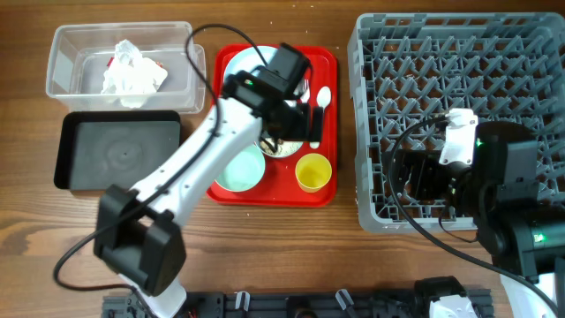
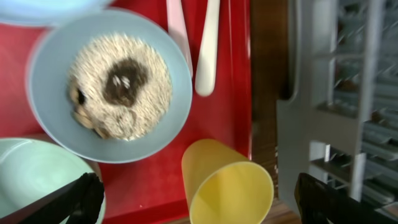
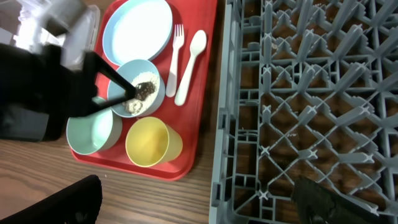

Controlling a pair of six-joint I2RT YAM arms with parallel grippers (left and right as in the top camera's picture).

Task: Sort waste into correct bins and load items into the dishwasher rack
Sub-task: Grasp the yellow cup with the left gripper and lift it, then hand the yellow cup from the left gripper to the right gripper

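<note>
The red serving tray holds a pale blue plate, a white fork, a white spoon, an empty blue-green bowl, a yellow cup, and a blue bowl of beige food scraps. My left gripper is open and empty, hovering over that bowl and the cup. The napkin lies in the clear tub. The black tray is empty. My right gripper is open and empty over the grey rack's near-left corner.
The rack fills the right side, a narrow strip of wooden table between it and the red tray. The left arm crosses from the front edge over the black tray's corner. Cables loop near both arms.
</note>
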